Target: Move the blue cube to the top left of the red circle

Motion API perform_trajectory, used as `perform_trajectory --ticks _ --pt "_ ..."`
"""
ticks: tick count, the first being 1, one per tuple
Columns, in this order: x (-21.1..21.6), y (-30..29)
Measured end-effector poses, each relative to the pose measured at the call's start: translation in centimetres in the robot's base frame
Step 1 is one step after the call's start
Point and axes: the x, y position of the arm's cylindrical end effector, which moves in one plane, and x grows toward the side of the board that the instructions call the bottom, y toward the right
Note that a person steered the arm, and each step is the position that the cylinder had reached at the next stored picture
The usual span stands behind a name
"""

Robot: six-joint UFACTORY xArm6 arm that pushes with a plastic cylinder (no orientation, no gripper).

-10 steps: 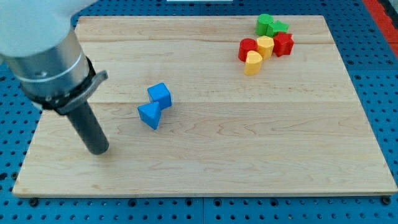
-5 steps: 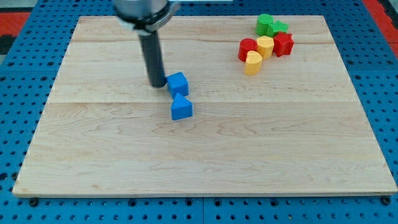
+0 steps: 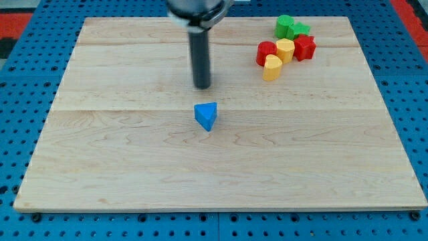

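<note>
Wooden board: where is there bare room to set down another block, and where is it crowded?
Free: the view's left half, beside my tip and the blue triangle, and the whole bottom strip. Crowded: the top right, around the red circle.

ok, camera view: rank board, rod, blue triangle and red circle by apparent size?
1. wooden board
2. dark rod; my tip sits toward the view's top from the triangle, apart
3. blue triangle and red circle: look alike, so unranked
</note>
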Motion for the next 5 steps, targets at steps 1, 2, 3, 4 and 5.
perform_trajectory --ticks 1,2,3,4,5 --pt "-1.5 1.1" --pt "3.3 -5.0" --pt "-1.1 -8.1" --pt "-4.7 0.5" --pt "-5.4 5.5"
